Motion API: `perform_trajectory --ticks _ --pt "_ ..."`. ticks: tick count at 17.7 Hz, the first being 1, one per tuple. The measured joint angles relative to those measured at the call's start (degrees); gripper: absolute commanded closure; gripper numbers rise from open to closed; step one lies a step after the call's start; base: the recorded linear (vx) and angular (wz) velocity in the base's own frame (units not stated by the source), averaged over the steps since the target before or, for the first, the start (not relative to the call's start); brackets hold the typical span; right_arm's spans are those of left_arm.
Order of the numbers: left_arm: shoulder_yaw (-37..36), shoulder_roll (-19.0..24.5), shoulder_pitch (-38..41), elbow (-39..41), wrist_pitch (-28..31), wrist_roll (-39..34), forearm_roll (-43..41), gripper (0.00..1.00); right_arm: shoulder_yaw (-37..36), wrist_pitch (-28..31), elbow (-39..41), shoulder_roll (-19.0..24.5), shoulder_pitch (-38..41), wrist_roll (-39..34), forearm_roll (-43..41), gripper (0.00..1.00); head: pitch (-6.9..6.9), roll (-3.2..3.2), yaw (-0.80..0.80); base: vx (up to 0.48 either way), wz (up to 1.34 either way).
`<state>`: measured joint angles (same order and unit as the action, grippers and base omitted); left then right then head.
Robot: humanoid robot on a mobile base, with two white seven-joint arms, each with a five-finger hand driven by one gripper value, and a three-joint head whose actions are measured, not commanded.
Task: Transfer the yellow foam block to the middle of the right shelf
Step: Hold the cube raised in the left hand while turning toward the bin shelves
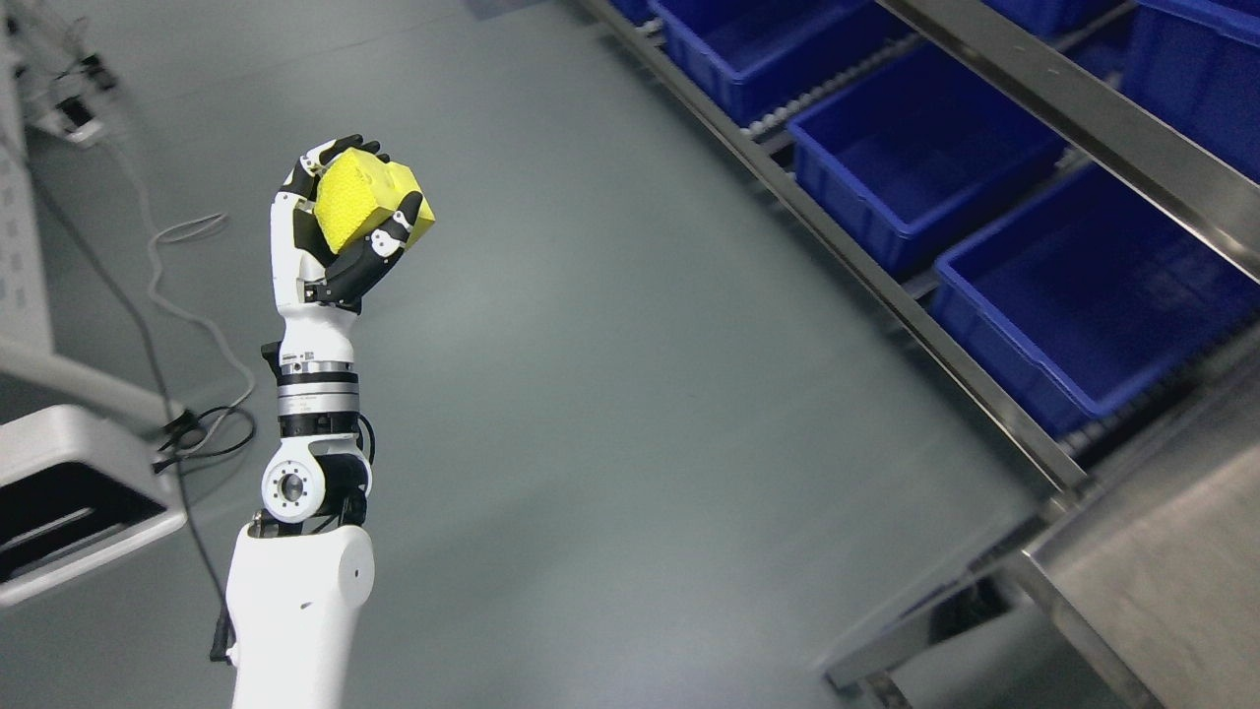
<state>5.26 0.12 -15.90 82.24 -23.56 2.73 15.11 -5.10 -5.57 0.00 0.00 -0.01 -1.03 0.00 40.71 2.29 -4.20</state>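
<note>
Yellow foam block (369, 202): you have one, clasped in the left hand (340, 231) at the upper left of the frame, fingers (379, 251) curled round it, held above the grey floor (610, 394). At the upper right, the shelf (984, 394) carries at least four blue bins (915, 158). One steel worktop (1171, 571) sits lower right.

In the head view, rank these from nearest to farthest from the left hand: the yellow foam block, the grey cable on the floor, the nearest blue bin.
1. Yellow foam block: gripped in the left hand.
2. Grey cable: on the floor, left of the hand.
3. Nearest blue bin: on the shelf, far right.
</note>
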Motion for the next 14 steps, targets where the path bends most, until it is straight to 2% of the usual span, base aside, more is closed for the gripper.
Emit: perform_trajectory --ticks 6,14 --pt "-0.67 -0.06 1.01 0.05 -0.57 0.04 -0.13 0.72 0.0 0.0 0.0 0.0 -0.01 0.0 0.0 0.0 0.0 0.0 0.0 0.076 0.84" --pt "-1.14 -0.09 2.36 0.09 -1.13 0.11 -0.17 0.72 0.0 0.0 0.0 0.0 0.02 0.0 0.0 0.0 0.0 0.0 0.0 0.112 0.34"
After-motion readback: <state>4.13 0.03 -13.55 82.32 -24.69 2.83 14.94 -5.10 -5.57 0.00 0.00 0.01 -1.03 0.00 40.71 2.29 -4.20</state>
